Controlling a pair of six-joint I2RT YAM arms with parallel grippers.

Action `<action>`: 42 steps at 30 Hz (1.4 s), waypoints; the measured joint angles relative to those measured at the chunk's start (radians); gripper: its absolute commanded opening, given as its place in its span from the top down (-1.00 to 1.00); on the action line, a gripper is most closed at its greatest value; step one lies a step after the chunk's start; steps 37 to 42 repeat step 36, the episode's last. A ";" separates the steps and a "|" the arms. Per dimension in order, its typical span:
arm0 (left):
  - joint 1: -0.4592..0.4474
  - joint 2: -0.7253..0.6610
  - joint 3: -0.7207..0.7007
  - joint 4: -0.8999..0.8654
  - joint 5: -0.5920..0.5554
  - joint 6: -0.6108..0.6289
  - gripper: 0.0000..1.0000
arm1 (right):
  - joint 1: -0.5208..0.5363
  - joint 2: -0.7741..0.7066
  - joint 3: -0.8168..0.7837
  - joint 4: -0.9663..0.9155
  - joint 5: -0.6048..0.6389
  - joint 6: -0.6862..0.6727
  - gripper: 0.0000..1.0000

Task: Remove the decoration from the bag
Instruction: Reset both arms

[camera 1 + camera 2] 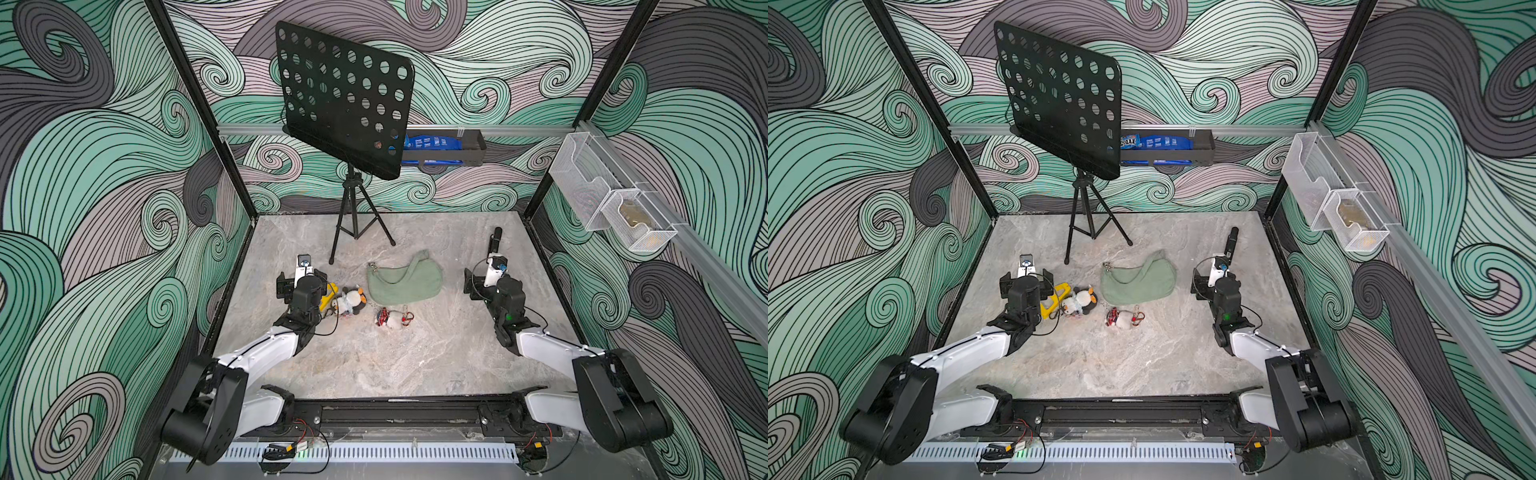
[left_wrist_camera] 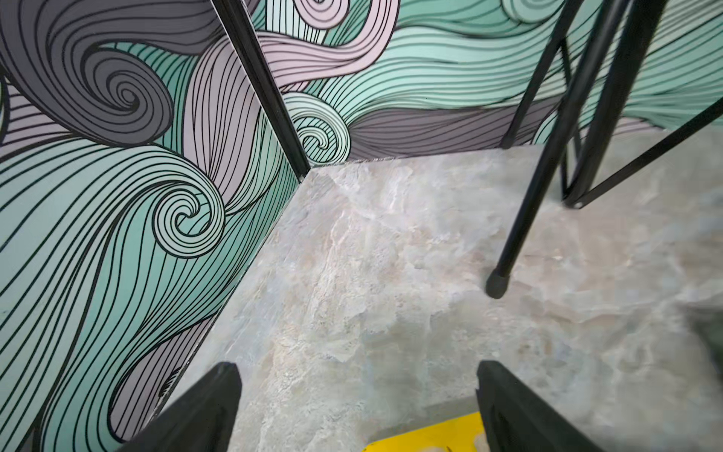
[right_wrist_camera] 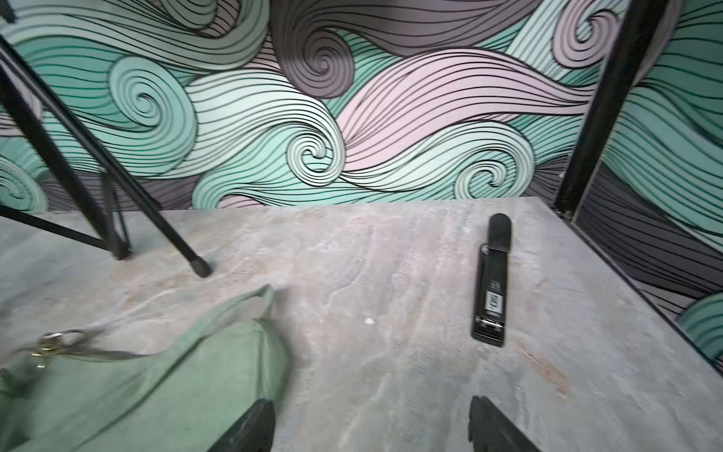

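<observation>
Swirl-patterned teal walls [image 1: 83, 174], grey marbled floor [image 1: 374, 374], black perforated music stand [image 1: 345, 99], wire baskets [image 1: 615, 208] on wall

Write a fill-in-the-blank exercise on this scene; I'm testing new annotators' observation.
1. The sage-green half-moon cloth bag lies ___ the left tool and the right tool.
2. Both tools are ___, holding nothing.
3. The long black stapler lies nearest the ___ tool.
4. The black perforated metal music stand rests on ___ legs.
Missing words: between; open; right; three.
</observation>
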 measured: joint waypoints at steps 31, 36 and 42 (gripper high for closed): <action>0.208 0.312 -0.050 0.374 0.356 0.014 -0.98 | -0.085 0.269 -0.149 0.644 -0.015 -0.074 -0.97; 0.208 0.312 -0.050 0.377 0.361 0.013 -0.98 | -0.085 0.269 -0.149 0.644 -0.015 -0.074 -0.98; 0.208 0.312 -0.050 0.377 0.361 0.013 -0.98 | -0.085 0.269 -0.149 0.644 -0.015 -0.074 -0.98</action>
